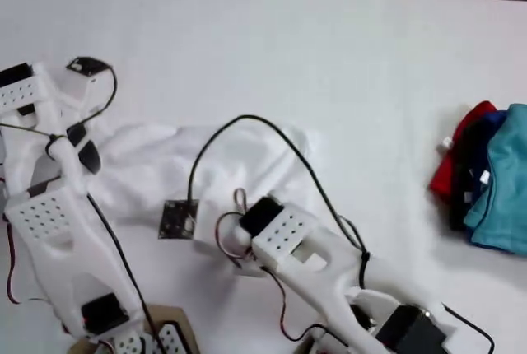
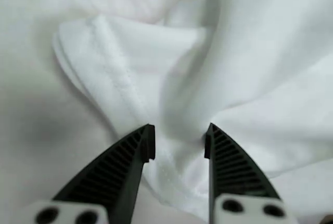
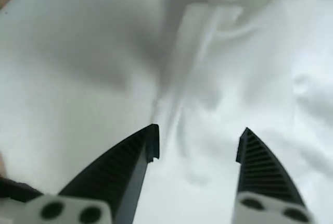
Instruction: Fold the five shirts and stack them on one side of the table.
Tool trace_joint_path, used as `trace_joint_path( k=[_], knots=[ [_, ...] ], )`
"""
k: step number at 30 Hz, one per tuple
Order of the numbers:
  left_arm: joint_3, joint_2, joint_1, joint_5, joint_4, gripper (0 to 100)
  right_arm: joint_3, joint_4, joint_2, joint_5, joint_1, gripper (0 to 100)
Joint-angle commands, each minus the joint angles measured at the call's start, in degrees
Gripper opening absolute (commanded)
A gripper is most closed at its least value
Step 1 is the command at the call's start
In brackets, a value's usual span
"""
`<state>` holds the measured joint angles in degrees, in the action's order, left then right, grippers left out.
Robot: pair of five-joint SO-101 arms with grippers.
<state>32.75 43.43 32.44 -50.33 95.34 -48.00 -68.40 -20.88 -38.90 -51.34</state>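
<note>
One white shirt (image 1: pixel 165 165) lies crumpled left of centre on the counter (image 1: pixel 346 58). The left pincer (image 2: pixel 178 141) is spread astride a fold of it. The right pincer (image 3: pixel 197 143) gapes above the cloth. At the right edge sits one pile of coloured shirts (image 1: pixel 502 189); its two white tags (image 1: pixel 449 142) are unreadable.

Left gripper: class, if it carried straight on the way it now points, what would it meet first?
The white shirt: a raised fold lies right ahead of the open left gripper, so it would probably press into that cloth first; depth is unclear.
</note>
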Motion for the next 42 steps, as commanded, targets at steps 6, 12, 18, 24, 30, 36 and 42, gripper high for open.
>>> trace_joint_path(
  k=[6,12,18,24,30,36,42],
  knots=[
    [0.4,-0.4,-0.4,-0.5,-0.4,18,-6.9,2.8,-2.4,-1.1,-2.2,24.3],
    [0.4,-0.4,-0.4,-0.5,-0.2,18,-10.2,7.0,-2.2,-1.2,-2.0,24.1],
    [0.2,-0.5,-0.3,-0.5,0.1,18,-12.7,12.7,3.6,-1.3,1.1,24.0],
    [0.2,-0.7,-0.1,-0.5,0.2,18,-7.4,12.2,9.2,-1.5,5.5,13.1],
    [0.5,-0.7,-0.1,-0.8,0.7,18,-7.4,12.6,9.2,-1.6,5.5,5.3],
    [0.6,-0.4,-0.1,-0.8,0.4,18,-7.4,12.6,9.2,-1.7,5.5,4.1],
    [0.5,-0.4,-0.1,-0.9,0.4,18,-4.6,10.2,9.2,-1.7,5.6,4.1]
  ],
)
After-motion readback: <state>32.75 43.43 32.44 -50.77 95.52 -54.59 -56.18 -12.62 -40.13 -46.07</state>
